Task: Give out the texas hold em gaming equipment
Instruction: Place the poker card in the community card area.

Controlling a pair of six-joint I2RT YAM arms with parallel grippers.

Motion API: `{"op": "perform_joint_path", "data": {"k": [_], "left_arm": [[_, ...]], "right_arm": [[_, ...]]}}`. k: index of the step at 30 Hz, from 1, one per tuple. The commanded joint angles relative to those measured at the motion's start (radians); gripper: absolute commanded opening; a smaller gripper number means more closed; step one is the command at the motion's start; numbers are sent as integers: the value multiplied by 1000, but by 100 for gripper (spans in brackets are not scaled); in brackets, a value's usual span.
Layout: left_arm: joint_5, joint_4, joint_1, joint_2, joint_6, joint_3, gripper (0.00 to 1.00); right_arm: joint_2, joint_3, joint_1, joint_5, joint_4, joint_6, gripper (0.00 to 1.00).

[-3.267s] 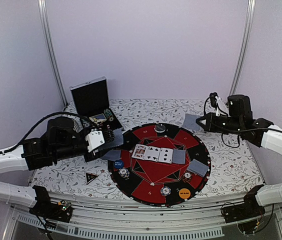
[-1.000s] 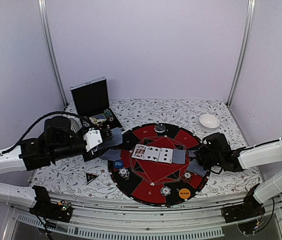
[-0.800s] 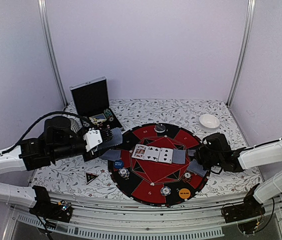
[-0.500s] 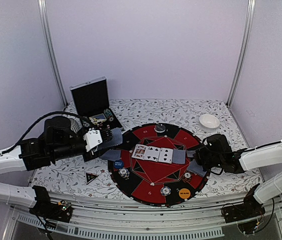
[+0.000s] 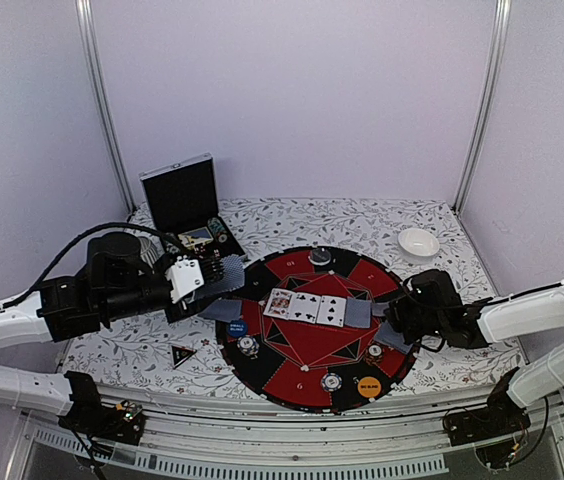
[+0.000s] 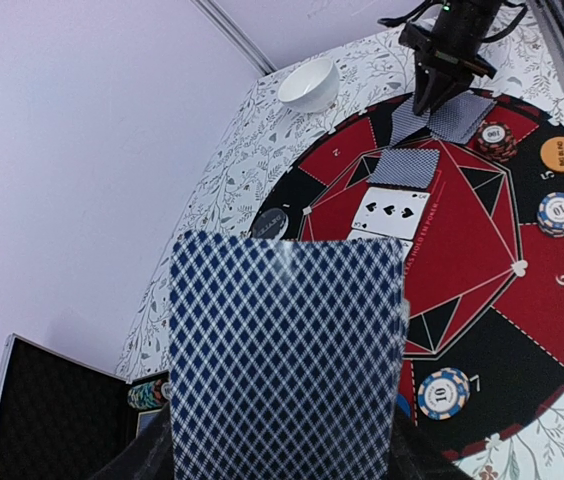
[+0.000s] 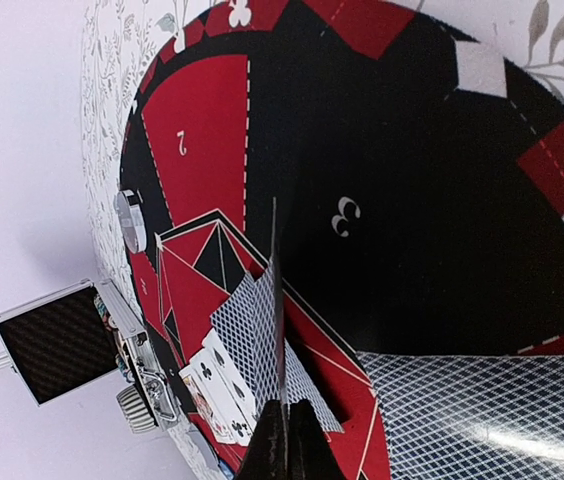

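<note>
We count three striped chips [image 5: 249, 346], one blue button [image 5: 236, 327], one orange button [image 5: 368, 386], one triangular marker [image 5: 182, 354] and three face-up cards [image 5: 305, 306] on or beside the mat [image 5: 307, 348], centre frame. Our left gripper [image 5: 207, 278], centre left, clamps a deck of blue-backed cards [image 6: 287, 360]. The right gripper [image 5: 398, 320] pinches one thin card [image 7: 274, 300] edge-on at the mat's right edge, having dropped from the upper right.

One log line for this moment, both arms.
left gripper: holding cards near mat | right gripper: shut on single card, edge-on above mat | second card flat beside it
</note>
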Motion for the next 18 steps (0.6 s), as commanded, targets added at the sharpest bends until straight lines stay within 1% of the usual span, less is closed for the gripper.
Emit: {"op": "perform_joint_path", "data": {"k": [1,5,13,14,15,16,17,18], "left_arm": [[10,28,-11,-18,-7,2,54],[10,27,-11,-19,-6,3,54],[9,27,-12,-23,-7,1,54],[9,26,-11,-23,-7,1,54],[10,26,-11,-23,-7,1,54],[11,27,-11,-23,-7,1,54],[9,27,-11,-23,-7,1,54],[10,26,-11,-23,-7,1,54]], "right_arm": [[18,-18,4,33,7,10,2],[21,-12,3,51,7,-7,2],[39,-3,4,30,10,-22,2],[36,-3,5,28,10,-26,4],[33,-3,3,25,9,-26,8],[29,-5,4,23,8,-26,15],[27,-5,3,21,8,-26,25],[22,-7,3,20,7,-28,30]]}}
